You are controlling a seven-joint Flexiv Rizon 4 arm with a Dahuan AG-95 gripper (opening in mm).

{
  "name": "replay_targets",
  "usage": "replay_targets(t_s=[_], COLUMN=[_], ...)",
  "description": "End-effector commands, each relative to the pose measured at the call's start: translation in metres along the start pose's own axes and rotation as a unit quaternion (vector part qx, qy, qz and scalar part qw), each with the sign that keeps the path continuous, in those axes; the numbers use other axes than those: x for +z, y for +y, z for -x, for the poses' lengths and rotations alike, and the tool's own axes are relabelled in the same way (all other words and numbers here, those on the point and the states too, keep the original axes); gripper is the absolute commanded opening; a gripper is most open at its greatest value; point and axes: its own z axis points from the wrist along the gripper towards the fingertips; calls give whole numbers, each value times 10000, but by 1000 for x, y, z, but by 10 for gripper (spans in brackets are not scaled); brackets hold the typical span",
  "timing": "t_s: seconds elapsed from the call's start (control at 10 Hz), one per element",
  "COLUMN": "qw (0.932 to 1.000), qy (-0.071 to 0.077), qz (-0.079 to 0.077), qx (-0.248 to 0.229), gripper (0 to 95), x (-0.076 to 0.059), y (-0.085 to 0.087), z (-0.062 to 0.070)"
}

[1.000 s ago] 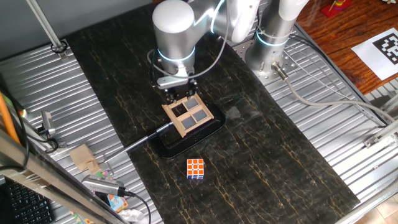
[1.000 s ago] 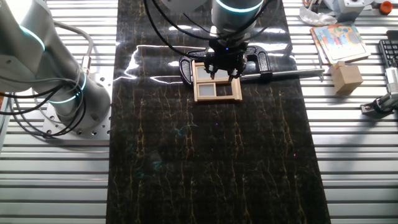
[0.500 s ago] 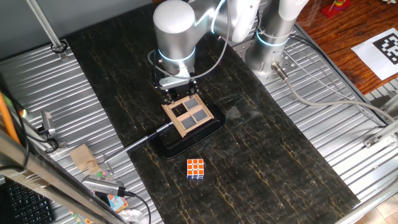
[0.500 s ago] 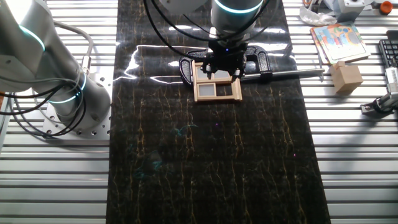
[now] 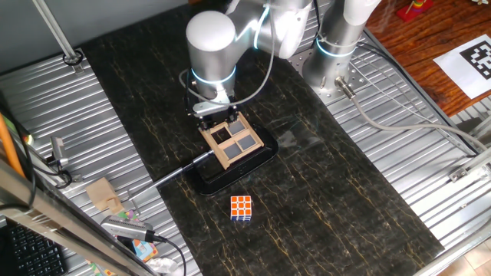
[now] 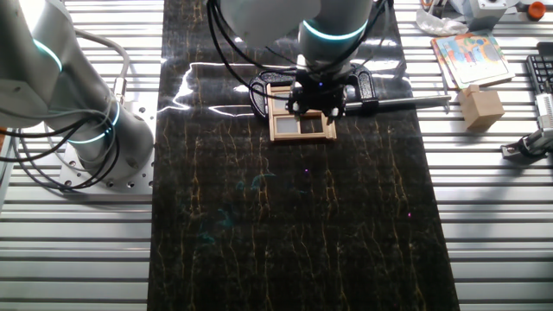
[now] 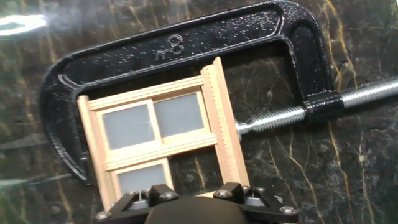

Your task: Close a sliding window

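The sliding window (image 5: 232, 140) is a small tan wooden frame with crossbars and grey panes, held in a black C-clamp (image 5: 230, 175) on the dark marbled table. It also shows in the other fixed view (image 6: 301, 126) and fills the hand view (image 7: 161, 134). There three panes are grey, and the lower right one shows only dark table. My gripper (image 5: 217, 115) points straight down over the window's far end (image 6: 315, 105). In the hand view my gripper (image 7: 193, 190) has its fingers spread, one either side of the lower right opening, and holds nothing.
An orange-and-white puzzle cube (image 5: 242, 208) lies in front of the window. The clamp's screw rod (image 6: 406, 102) sticks out sideways over the table edge. A wooden block (image 6: 480, 107) and a coloured booklet (image 6: 471, 53) lie on the ribbed metal beside it. The arm's base (image 6: 95, 130) stands at the back right.
My gripper has moved from the window's far edge to further over the window, shifting slightly sideways. The window frame and clamp have not moved.
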Motion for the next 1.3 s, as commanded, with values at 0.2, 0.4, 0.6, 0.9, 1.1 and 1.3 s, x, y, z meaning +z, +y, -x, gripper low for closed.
replay_targets(t_s=[0.2,0.4,0.6,0.9,1.1,1.3], qw=[10000,9999,9998,9997,9996,9994], qy=[19,20,44,63,46,47], qz=[-73,-118,-143,-161,-191,-210], qx=[-46,-83,-122,-148,-179,-254], gripper=[760,760,760,760,760,760], x=[3,7,9,10,15,17], y=[-2,-5,-5,-6,-6,-6], z=[1,3,3,3,3,2])
